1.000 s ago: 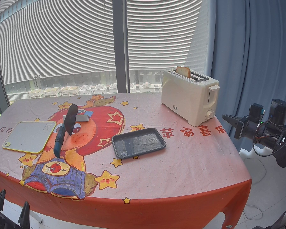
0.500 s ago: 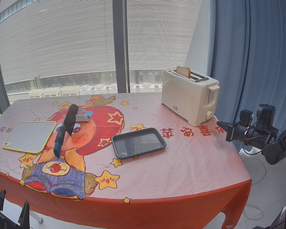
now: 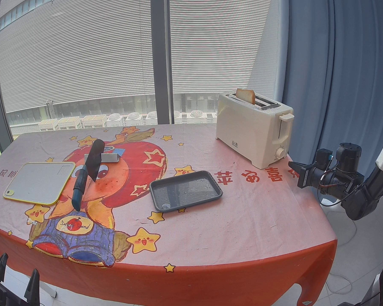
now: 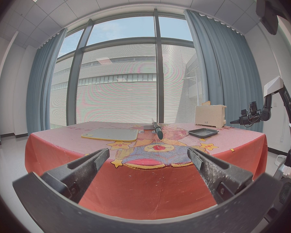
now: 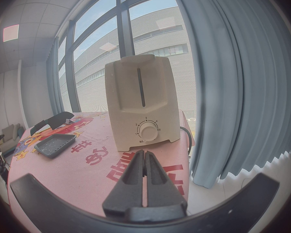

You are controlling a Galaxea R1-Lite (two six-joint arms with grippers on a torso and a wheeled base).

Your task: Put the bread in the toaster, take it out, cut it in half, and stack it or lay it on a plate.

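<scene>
Left gripper (image 4: 147,153), spread wide, sat low off the table's (image 3: 242,234) near edge. Right gripper (image 3: 292,165), closed on nothing, had crept in to the right edge, nearer the toaster (image 3: 251,134). Bread (image 3: 245,95) stood unmoved in it, far right corner.

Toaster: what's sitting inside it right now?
A slice of bread stands in one slot of the toaster, its top poking out. Its lower part is hidden by the walls.

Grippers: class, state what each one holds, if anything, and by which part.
Nothing is held. The right gripper has its fingers shut on nothing, pointing at the toaster; the left gripper is open and empty.
</scene>
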